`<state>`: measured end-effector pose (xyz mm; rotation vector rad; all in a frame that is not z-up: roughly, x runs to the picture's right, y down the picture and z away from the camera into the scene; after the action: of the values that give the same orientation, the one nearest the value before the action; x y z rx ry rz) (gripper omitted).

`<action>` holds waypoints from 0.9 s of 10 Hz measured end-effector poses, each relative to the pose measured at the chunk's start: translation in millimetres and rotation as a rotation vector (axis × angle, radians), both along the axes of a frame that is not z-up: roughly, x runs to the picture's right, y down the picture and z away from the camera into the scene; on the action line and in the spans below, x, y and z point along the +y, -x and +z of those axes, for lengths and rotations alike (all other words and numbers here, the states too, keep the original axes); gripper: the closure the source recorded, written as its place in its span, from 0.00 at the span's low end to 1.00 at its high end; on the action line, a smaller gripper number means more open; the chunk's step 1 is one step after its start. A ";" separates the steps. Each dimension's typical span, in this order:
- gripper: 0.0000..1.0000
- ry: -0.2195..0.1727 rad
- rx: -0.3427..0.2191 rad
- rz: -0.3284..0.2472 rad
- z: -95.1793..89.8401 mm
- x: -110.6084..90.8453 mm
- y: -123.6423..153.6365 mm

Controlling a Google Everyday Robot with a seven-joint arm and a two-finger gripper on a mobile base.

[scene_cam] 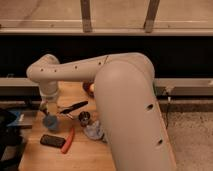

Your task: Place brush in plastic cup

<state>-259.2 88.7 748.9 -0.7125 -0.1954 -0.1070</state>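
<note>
My gripper (51, 109) hangs at the left of the wooden table, just above the small dull-blue plastic cup (50, 122). It is shut on one end of the slim black brush (76, 106). The brush sticks out to the right, nearly level, well above the table. The cup stands upright directly under the gripper. My large white arm (120, 95) reaches in from the lower right and hides the table's right part.
A small dark metal cup (85, 117) stands right of the blue cup. A red-orange stick (68, 140) and a flat black object (52, 141) lie in front. Crumpled grey material (94, 131) lies by the arm. A brown bowl (89, 89) sits behind.
</note>
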 end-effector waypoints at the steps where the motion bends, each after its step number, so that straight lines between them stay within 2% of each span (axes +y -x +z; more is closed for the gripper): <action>1: 1.00 0.011 0.002 -0.003 -0.3 4.2 1.5; 4: 1.00 0.041 0.033 -0.009 0.7 19.3 8.1; 9: 1.00 0.085 0.073 0.029 7.6 40.2 10.6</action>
<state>-269.7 128.9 756.6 -0.7966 -0.1407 -0.0447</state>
